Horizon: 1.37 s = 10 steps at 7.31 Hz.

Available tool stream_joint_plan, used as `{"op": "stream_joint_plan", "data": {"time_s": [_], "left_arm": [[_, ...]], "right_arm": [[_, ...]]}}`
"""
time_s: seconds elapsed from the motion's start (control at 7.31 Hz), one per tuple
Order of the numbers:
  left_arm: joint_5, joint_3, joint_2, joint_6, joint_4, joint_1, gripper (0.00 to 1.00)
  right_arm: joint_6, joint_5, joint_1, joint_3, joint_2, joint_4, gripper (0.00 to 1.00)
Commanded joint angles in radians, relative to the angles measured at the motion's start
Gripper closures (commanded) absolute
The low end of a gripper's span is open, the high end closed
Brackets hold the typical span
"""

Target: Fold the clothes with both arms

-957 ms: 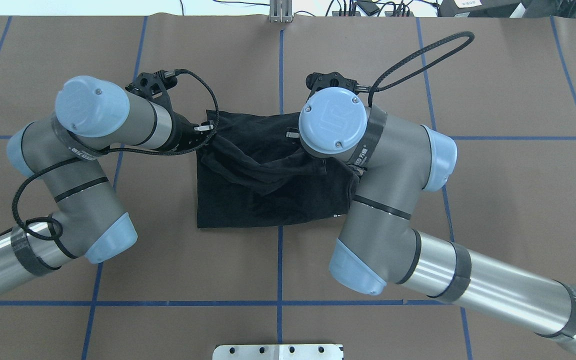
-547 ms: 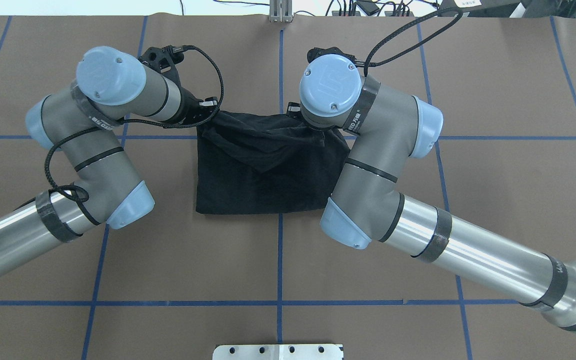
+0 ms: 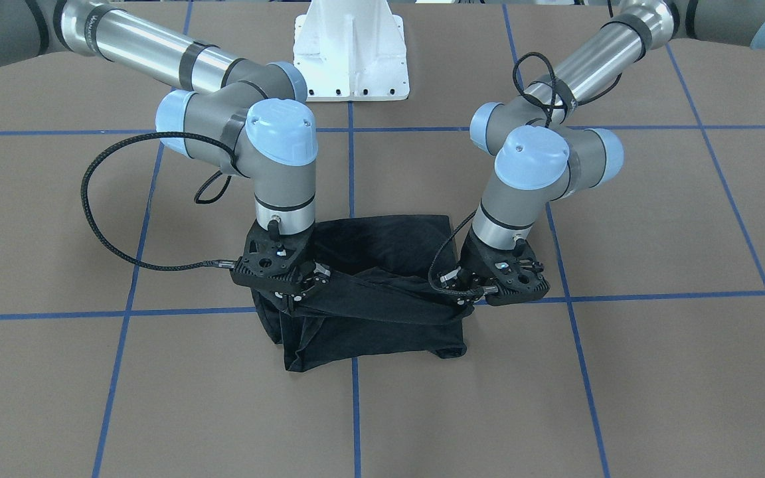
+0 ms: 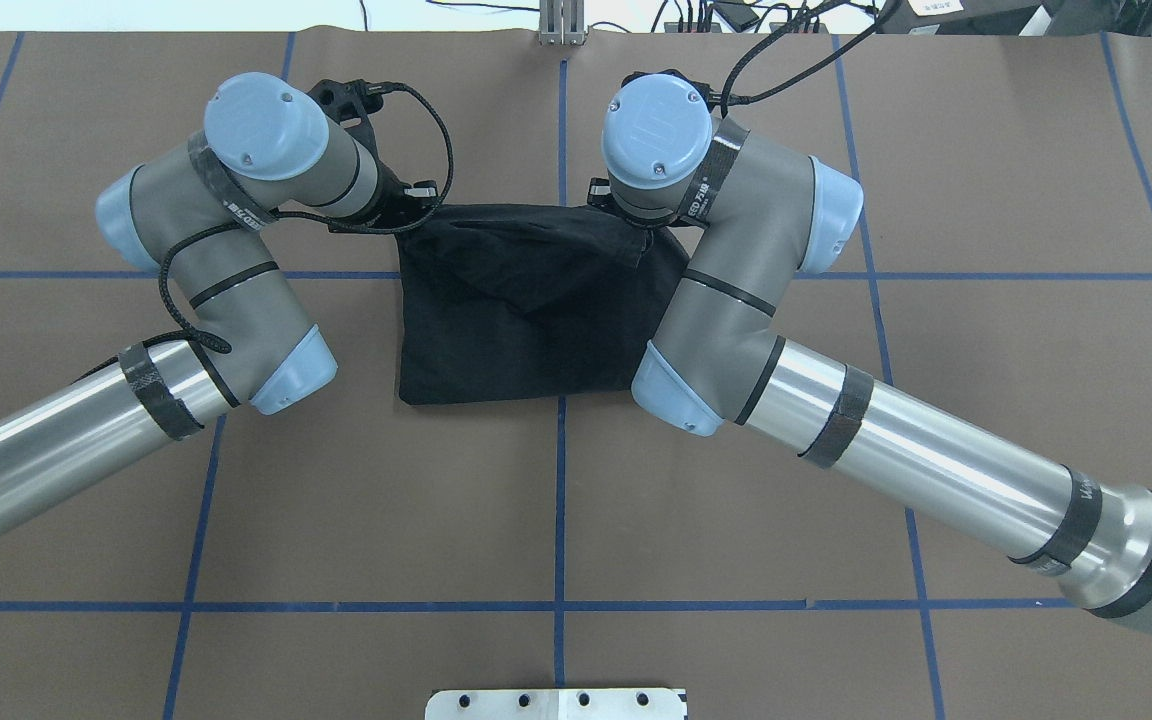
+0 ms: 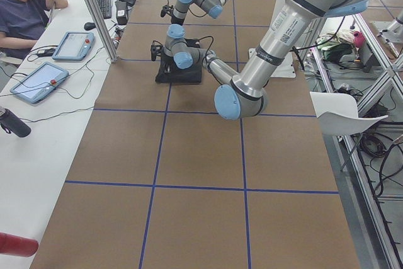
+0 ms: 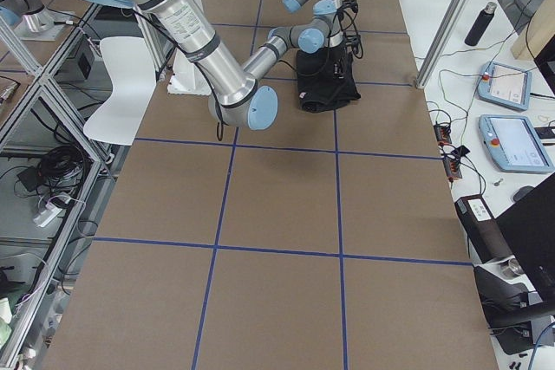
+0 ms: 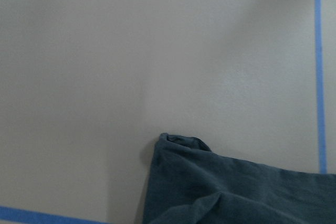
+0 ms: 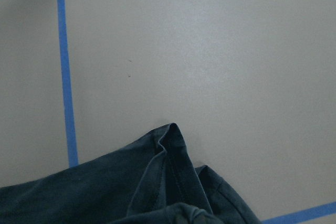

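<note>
left pincer [image 3: 463,297]: clamped on t-shirt [image 3: 382,255] edge, side away from pedestal [image 3: 349,60]
right pincer [image 3: 293,297]: clamped likewise
t-shirt: half-folded on bench [image 3: 621,398], before pedestal
risk: skewed, bunched fold if released unevenly

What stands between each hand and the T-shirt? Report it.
Nothing visible does. The left hand and right hand each grip the black T-shirt directly, its edge stretched between them.

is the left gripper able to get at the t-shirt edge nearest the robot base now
Probably not at once: the left gripper looks shut on the opposite edge of the T-shirt, as does the right gripper. The way back looks free, so it would likely reach once it lets go.
</note>
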Motion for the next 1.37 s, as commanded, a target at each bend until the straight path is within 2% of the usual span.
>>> {"op": "stream_joint_plan", "data": {"time_s": [0.0,0.14,0.27,0.41,0.68,0.82,0.96,1.09,1.23], "left_arm": [[-0.002,0.011,-0.008,0.045,-0.014,-0.015,0.0],[-0.017,-0.013,-0.008,0.045,-0.02,-0.038,0.0],[-0.095,-0.033,-0.007,0.08,-0.015,-0.067,0.0],[-0.144,-0.064,0.007,0.135,-0.012,-0.09,0.0],[-0.153,-0.13,0.1,0.273,-0.011,-0.101,0.0],[-0.153,-0.142,0.122,0.28,-0.014,-0.101,0.0],[-0.153,-0.142,0.122,0.28,-0.014,-0.102,0.0],[-0.153,-0.142,0.123,0.28,-0.014,-0.103,0.0],[-0.153,-0.142,0.125,0.28,-0.014,-0.101,0.0]], "right_arm": [[-0.011,-0.001,0.012,-0.101,0.003,0.102,0.01],[-0.012,0.053,0.046,-0.106,0.025,0.118,0.0],[-0.029,0.21,0.099,-0.103,0.045,0.112,0.0],[-0.04,0.297,0.127,-0.089,0.049,0.113,0.0],[-0.037,0.307,0.1,-0.045,0.053,0.11,0.0],[-0.022,0.29,0.057,-0.034,0.049,0.11,0.0],[-0.019,0.24,0.011,-0.034,0.049,0.11,0.0],[-0.006,0.141,-0.049,-0.043,0.049,0.112,0.0],[-0.006,0.082,-0.086,-0.049,0.049,0.113,0.0]]}}
